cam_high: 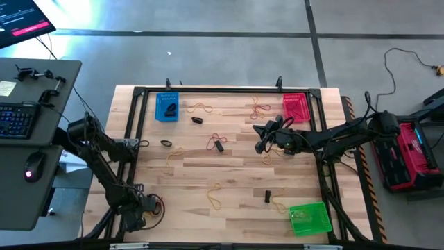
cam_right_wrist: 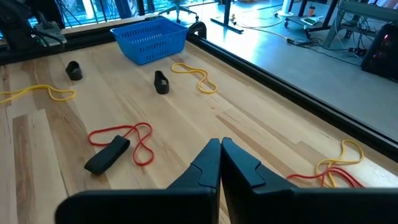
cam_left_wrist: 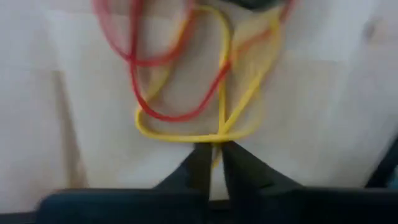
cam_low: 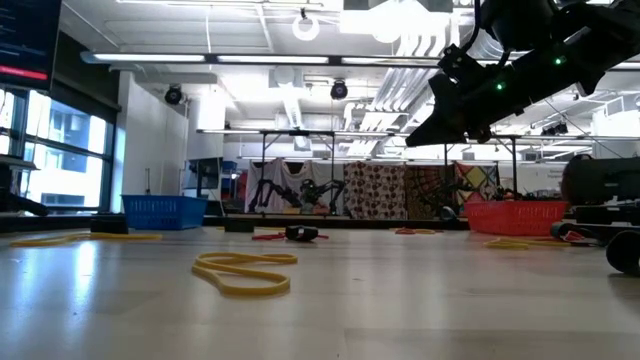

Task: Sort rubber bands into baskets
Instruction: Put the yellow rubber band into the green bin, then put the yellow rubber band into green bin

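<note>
Left gripper point(cam_left_wrist: 212, 163): pinching the yellow band point(cam_left_wrist: 205, 134), tangled with a red band point(cam_left_wrist: 134, 62), near the table's front-left corner, readying a lift.
Right gripper point(cam_right_wrist: 220, 163): clenched empty, hovering mid-table.
Baskets: blue basket point(cam_high: 166, 107), red basket point(cam_high: 295, 107) waiting along the far edge; green basket point(cam_high: 309, 218) front-right.

Left gripper point(cam_left_wrist: 213, 149): low at the near-left table corner, fingers nearly together. Right gripper point(cam_right_wrist: 221, 146): raised mid-table, fingers closed.

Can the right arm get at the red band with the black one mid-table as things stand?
Probably yes. The right end effector, shut and empty, hangs close by the red band; only bare table lies between them. It would have to open first.
</note>
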Motion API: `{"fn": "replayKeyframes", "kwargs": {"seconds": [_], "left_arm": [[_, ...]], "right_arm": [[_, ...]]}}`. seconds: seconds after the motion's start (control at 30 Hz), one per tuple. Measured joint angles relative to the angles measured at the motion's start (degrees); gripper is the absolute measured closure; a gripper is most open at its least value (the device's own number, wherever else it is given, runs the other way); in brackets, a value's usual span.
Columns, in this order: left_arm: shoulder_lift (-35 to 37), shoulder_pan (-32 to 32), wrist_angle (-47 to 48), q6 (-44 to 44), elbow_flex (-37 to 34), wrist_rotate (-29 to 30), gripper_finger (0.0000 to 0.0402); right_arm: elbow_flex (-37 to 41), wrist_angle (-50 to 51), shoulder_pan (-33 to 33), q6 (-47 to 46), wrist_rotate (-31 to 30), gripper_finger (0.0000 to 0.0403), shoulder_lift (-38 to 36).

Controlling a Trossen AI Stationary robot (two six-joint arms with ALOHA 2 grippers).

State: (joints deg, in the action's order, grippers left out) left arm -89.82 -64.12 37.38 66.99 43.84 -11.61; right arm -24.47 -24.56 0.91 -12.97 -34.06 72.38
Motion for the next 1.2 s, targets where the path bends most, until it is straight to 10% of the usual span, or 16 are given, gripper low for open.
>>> {"fn": "replayKeyframes", "kwargs": {"seconds": [0.4,1.0,1.2], "left_arm": [[7.31,2.96,4.81,-2.50,3.75,-0.53,0.0401],[28.99,19.54,10.58,-15.03,6.50,25.15,0.0401],[28.05,24.61,9.57,-21.89,5.41,14.93,0.0401]], "right_arm": [[0.00,-0.01,0.04,0.00,1.56,0.0403,0.00],[0.00,-10.61,1.28,4.07,16.26,0.0403,0.00],[-0.02,-11.42,1.92,4.26,16.52,0.0402,0.00]]}}
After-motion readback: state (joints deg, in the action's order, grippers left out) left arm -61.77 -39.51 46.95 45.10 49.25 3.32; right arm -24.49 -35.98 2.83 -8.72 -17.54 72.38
